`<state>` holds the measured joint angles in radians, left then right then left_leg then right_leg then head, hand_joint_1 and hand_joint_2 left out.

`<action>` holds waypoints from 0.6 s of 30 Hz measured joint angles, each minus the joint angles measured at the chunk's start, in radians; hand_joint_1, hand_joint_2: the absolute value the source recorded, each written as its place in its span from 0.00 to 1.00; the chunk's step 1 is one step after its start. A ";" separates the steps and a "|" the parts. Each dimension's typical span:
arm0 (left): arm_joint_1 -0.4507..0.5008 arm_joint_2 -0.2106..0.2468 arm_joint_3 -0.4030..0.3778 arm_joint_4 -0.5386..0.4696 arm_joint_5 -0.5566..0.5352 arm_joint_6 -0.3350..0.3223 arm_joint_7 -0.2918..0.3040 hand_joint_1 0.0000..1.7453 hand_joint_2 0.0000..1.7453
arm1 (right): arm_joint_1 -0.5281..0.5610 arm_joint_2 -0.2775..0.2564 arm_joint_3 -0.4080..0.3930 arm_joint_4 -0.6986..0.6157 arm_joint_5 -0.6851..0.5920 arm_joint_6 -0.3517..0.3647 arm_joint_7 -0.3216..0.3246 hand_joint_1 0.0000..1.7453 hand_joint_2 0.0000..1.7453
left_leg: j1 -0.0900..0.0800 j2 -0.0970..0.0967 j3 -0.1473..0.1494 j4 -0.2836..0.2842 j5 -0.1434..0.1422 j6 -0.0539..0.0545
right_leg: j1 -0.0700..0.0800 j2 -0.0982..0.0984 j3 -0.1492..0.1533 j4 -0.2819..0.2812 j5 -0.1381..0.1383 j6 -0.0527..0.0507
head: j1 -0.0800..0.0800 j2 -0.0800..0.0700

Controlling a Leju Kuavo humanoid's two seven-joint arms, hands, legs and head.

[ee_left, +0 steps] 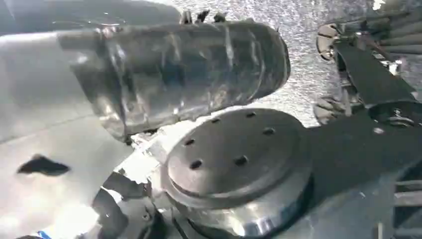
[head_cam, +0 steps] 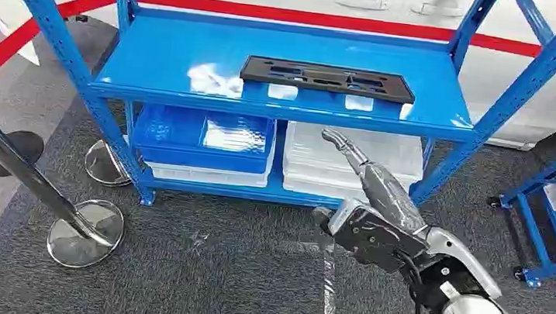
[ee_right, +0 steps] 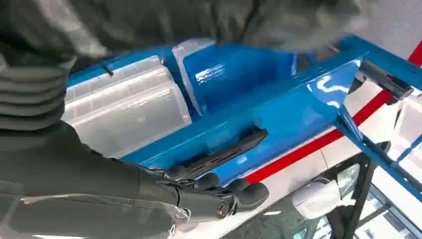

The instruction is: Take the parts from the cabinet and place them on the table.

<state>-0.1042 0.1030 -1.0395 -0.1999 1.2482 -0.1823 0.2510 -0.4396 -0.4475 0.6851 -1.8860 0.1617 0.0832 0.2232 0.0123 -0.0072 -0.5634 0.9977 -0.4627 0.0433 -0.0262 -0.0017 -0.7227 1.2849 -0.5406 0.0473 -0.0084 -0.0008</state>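
Reach phase. Right robot hand (head_cam: 366,213) raised before the blue cabinet (head_cam: 281,99), fingers extended, holding nothing. Black part (head_cam: 328,78) flat on upper shelf, at 12 o'clock. Next: advance upward, grasp near edge.

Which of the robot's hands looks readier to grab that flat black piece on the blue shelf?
The right. Its right hand is raised in front of the blue rack, fingers apart, pointing toward the black part on the upper shelf. The left wrist view looks down at the floor, so that arm appears to hang at its side.
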 joint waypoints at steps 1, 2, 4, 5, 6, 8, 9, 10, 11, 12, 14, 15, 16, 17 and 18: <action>0.001 0.000 0.000 0.000 0.000 0.000 0.000 0.00 0.00 | -0.001 0.000 0.002 0.003 0.001 -0.001 -0.002 0.00 0.00 | 0.004 -0.002 0.005 0.003 -0.006 -0.005 | -0.004 0.000 0.029 -0.070 0.049 0.003 | 0.000 0.000; 0.001 0.000 0.000 0.000 0.001 -0.001 0.000 0.00 0.00 | -0.004 0.000 0.005 0.005 0.003 -0.002 -0.004 0.00 0.00 | 0.008 -0.004 0.011 0.010 -0.014 -0.012 | -0.009 -0.001 0.075 -0.172 0.107 0.006 | 0.000 0.000; -0.002 0.003 0.000 0.000 0.001 -0.001 0.000 0.00 0.00 | -0.012 0.000 0.010 0.012 0.003 -0.004 -0.005 0.00 0.00 | 0.003 -0.008 0.004 0.028 -0.030 -0.032 | 0.001 0.003 0.115 -0.256 0.102 0.007 | 0.007 0.000; -0.002 0.004 0.000 0.001 0.001 -0.001 0.000 0.00 0.00 | -0.013 0.000 0.012 0.014 0.004 -0.004 -0.005 0.00 0.00 | 0.002 -0.009 0.001 0.024 -0.029 -0.039 | -0.004 0.003 0.110 -0.246 0.101 -0.006 | 0.004 0.000; -0.001 0.003 0.000 0.000 0.001 -0.002 0.000 0.00 0.00 | -0.012 0.000 0.014 0.016 0.005 -0.005 -0.005 0.00 0.00 | 0.002 -0.009 0.002 0.024 -0.030 -0.045 | 0.000 0.005 0.108 -0.248 0.099 -0.011 | 0.001 0.000; -0.001 0.003 0.000 0.000 0.001 -0.002 -0.001 0.00 0.00 | -0.016 0.000 0.021 0.022 0.008 -0.005 -0.006 0.00 1.00 | 0.006 -0.008 0.010 0.017 -0.036 -0.057 | -0.002 0.006 0.113 -0.250 0.096 -0.030 | 0.002 0.000; -0.001 0.003 -0.001 0.000 0.001 -0.001 -0.002 0.00 0.00 | -0.019 0.000 0.023 0.023 0.012 -0.005 -0.006 0.00 1.00 | 0.009 -0.004 0.004 0.034 -0.047 -0.061 | -0.003 0.005 0.119 -0.254 0.094 -0.036 | -0.001 0.000; -0.002 0.003 -0.001 0.000 0.001 -0.001 -0.003 0.00 0.00 | -0.023 0.000 0.024 0.025 0.016 -0.005 -0.007 0.00 1.00 | 0.009 -0.001 -0.018 0.082 -0.070 -0.063 | -0.003 0.004 0.124 -0.254 0.090 -0.043 | -0.007 0.000; -0.003 0.003 -0.001 0.000 0.001 0.000 -0.003 0.00 0.00 | -0.027 0.000 0.027 0.027 0.020 -0.005 -0.008 0.00 1.00 | 0.008 0.000 -0.061 0.159 -0.102 -0.064 | -0.001 0.002 0.127 -0.254 0.087 -0.047 | -0.010 0.000; -0.003 0.003 -0.001 0.000 0.001 0.000 -0.003 0.00 0.00 | -0.027 0.000 0.030 0.031 0.029 -0.005 -0.008 0.00 1.00 | 0.008 0.000 -0.109 0.243 -0.132 -0.065 | 0.002 0.001 0.129 -0.254 0.084 -0.051 | -0.011 0.000; -0.002 0.003 -0.001 0.000 0.002 0.000 -0.003 0.00 0.00 | -0.027 0.000 0.040 0.036 0.078 -0.007 -0.008 0.00 1.00 | 0.008 0.000 -0.176 0.339 -0.141 -0.064 | 0.009 0.002 0.136 -0.253 0.077 -0.058 | -0.011 0.000; 0.001 0.003 -0.001 0.000 0.002 0.001 -0.003 0.00 0.00 | -0.027 0.000 0.047 0.039 0.140 -0.011 -0.006 0.00 1.00 | 0.007 0.000 -0.178 0.320 -0.107 -0.060 | 0.012 0.004 0.144 -0.253 0.072 -0.059 | -0.010 0.000; 0.004 0.003 -0.001 0.001 0.002 0.002 -0.003 0.00 0.00 | -0.028 0.001 0.051 0.040 0.214 -0.014 -0.004 0.00 1.00 | 0.004 0.000 -0.155 0.251 -0.051 -0.053 | 0.015 0.007 0.154 -0.253 0.065 -0.058 | -0.011 0.000; 0.004 0.003 -0.001 0.001 0.002 0.003 -0.003 0.00 0.00 | -0.029 0.004 0.056 0.040 0.284 -0.014 -0.003 0.00 1.00 | 0.001 0.000 -0.121 0.166 0.006 -0.044 | 0.016 0.007 0.165 -0.253 0.058 -0.057 | -0.011 0.000; 0.003 0.003 -0.001 0.001 0.002 0.004 -0.003 0.00 0.00 | -0.031 0.008 0.061 0.040 0.348 -0.014 -0.003 0.00 1.00 | -0.004 0.000 -0.091 0.080 0.051 -0.032 | 0.017 0.007 0.174 -0.254 0.051 -0.056 | -0.010 0.000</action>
<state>-0.1010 0.1064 -1.0407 -0.1991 1.2501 -0.1781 0.2476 -0.4702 -0.4398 0.7461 -1.8463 0.5097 0.0694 0.2201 0.0078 -0.0074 -0.6541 1.0776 -0.4117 0.0111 -0.0095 0.0050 -0.5491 1.0308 -0.4898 -0.0086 -0.0187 -0.0008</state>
